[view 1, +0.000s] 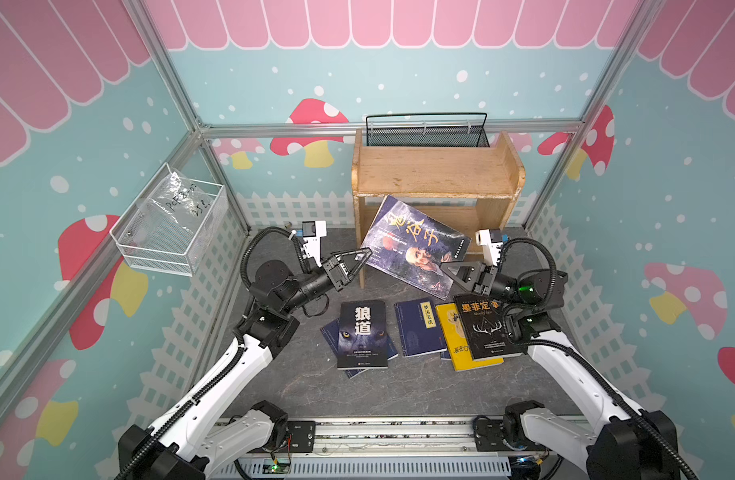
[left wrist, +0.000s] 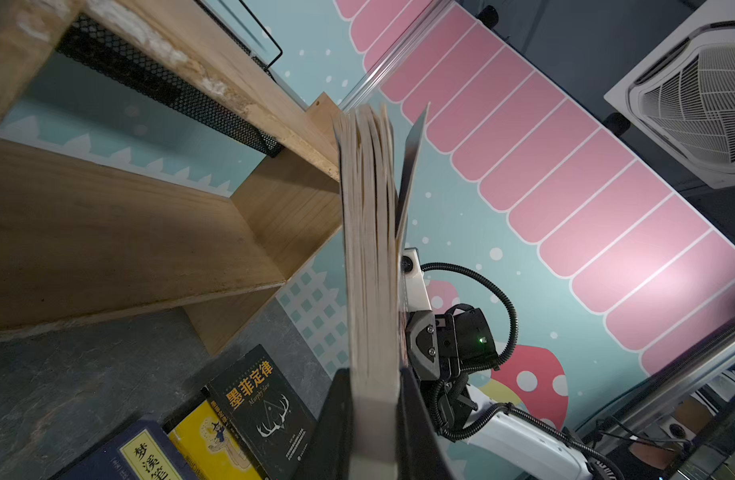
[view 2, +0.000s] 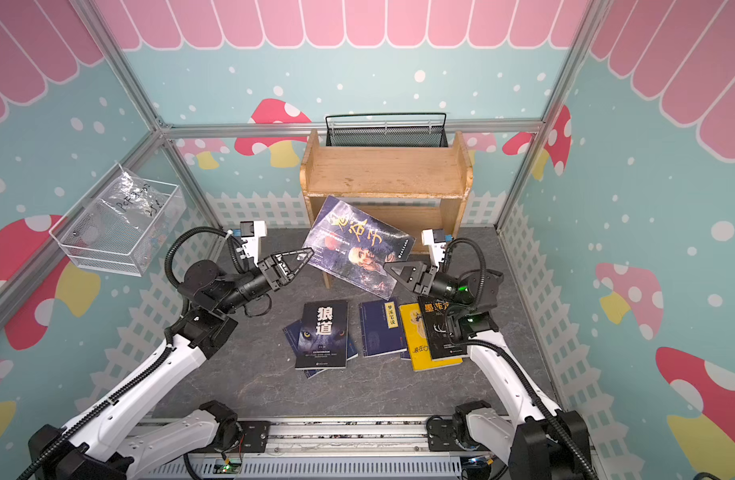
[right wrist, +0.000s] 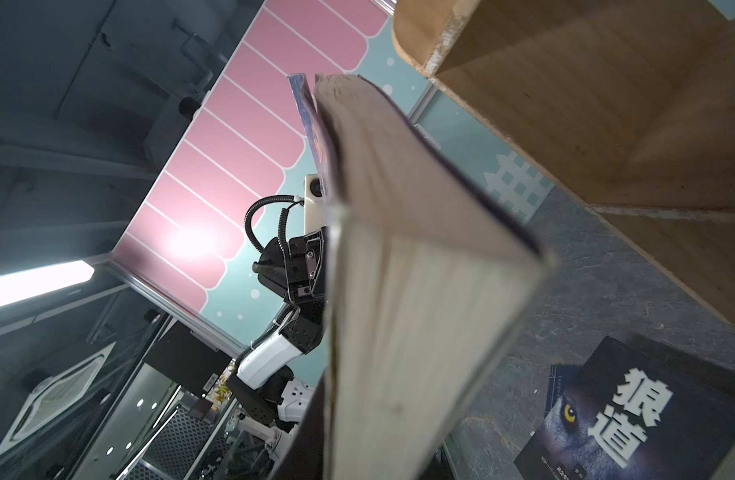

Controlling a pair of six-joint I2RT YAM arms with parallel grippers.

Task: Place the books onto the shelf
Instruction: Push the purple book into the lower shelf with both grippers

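The robed-man book (view 1: 411, 245) (view 2: 357, 245) hangs tilted in the air in front of the light wooden shelf (view 1: 436, 170) (view 2: 386, 170), cover up. My left gripper (view 1: 368, 250) (left wrist: 374, 374) is shut on its left edge, a finger on each side of the page block (left wrist: 370, 249). My right gripper (view 1: 444, 266) (right wrist: 378, 436) is opening at the opposite lower corner (right wrist: 399, 291). Both shelf tiers are bare. On the table lie the wolf-eye book (view 1: 362, 334) over a navy one (view 1: 330, 336), another navy book (view 1: 417, 328), the yellow book (view 1: 457, 349) and the antler book (view 1: 488, 328).
A black mesh basket (view 1: 426, 135) stands behind the shelf's top tier. A white wire basket (view 1: 170, 224) with a plastic bag hangs on the left wall. White picket panels line the table's sides, and a metal rail (view 1: 390, 436) runs along the front.
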